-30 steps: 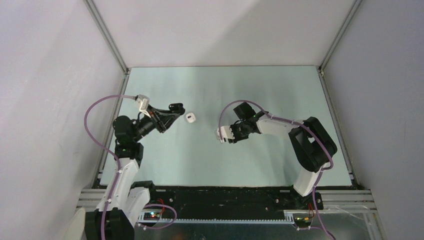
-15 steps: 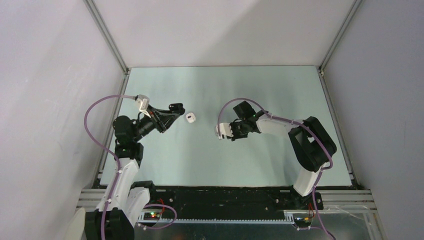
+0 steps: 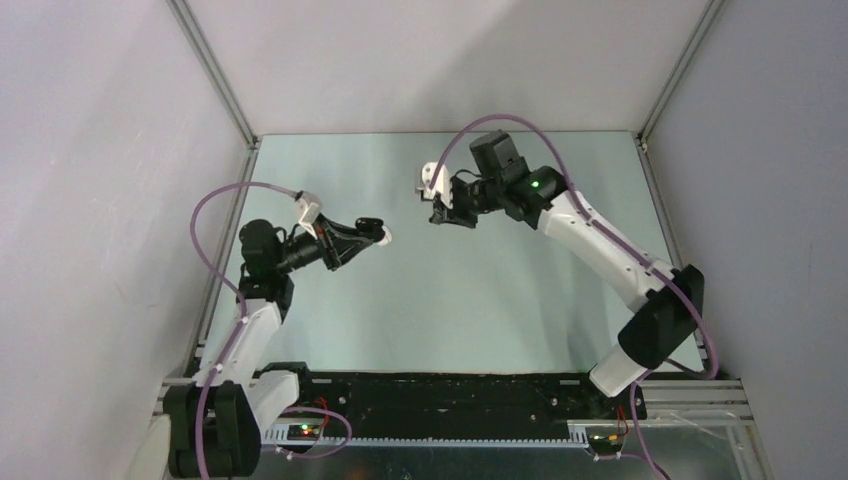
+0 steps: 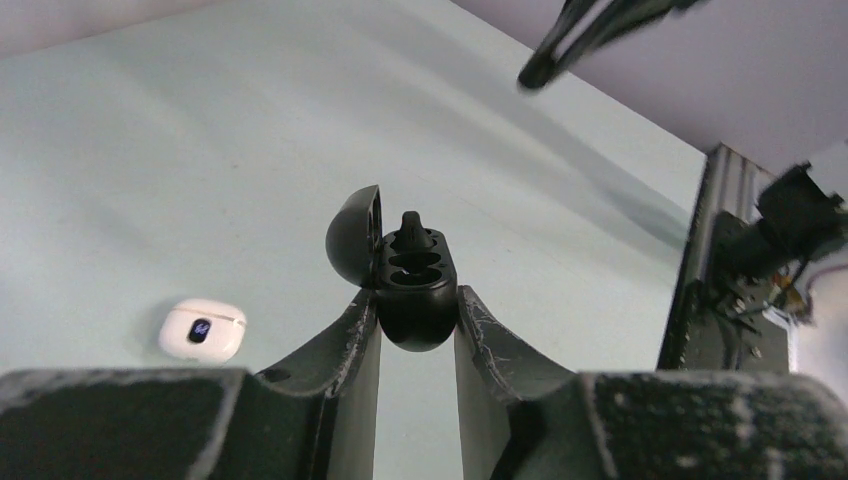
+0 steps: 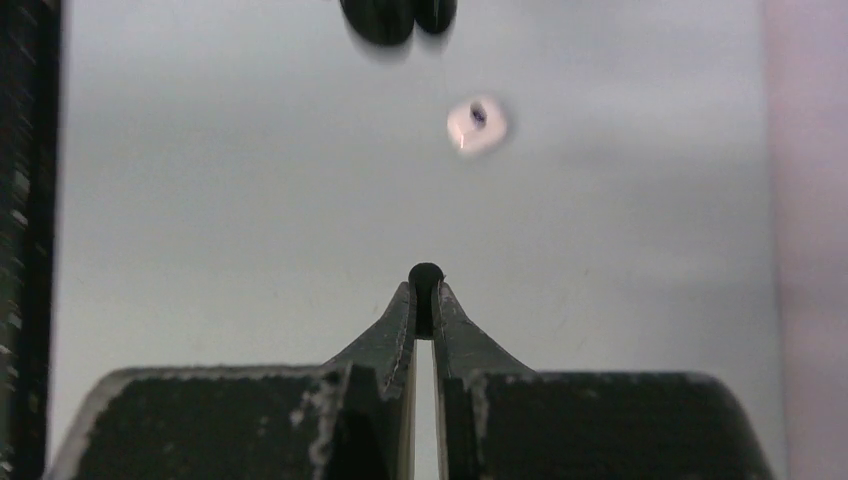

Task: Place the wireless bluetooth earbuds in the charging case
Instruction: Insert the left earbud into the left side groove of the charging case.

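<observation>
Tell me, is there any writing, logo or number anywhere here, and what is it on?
None can be read.
The white case bears a small mark on a dark patch, too blurred to read.
The black case and the black earbud show no writing.

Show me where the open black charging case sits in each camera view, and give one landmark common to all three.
Top external: black charging case left of centre, in the left end effector, beside the white case.
Left wrist: centre of frame, lid open, clamped between the fingers.
Right wrist: likely the dark blur cut by the top edge.
Shared landmark: white case, lower left in left wrist, upper centre in right wrist.
</observation>
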Robot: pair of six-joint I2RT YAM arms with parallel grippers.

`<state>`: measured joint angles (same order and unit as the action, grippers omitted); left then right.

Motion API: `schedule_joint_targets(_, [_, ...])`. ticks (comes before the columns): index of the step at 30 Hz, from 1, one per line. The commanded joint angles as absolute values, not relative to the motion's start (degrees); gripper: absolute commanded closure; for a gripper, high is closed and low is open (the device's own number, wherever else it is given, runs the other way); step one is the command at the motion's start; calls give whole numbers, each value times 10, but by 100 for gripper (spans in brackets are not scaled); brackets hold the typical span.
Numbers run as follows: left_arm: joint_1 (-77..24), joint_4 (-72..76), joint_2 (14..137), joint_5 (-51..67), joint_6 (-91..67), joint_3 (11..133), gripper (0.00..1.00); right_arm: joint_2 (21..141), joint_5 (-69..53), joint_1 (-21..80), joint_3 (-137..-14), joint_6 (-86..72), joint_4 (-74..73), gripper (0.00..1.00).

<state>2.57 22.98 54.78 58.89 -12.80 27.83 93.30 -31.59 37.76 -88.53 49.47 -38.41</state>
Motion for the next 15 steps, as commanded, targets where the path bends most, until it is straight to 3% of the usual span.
schedule_joint_targets(1, [-4, 256, 569, 666, -49, 317, 100, 900, -368, 415, -964, 383, -447, 95])
schedule_joint_targets(7, [-48, 257, 580, 693, -25, 326, 100, 921, -356, 476, -1048, 333, -442, 96])
schedule_joint_targets(15, [-77, 256, 566, 715, -20, 320, 100, 942, -356, 508, -1063, 319, -431, 96])
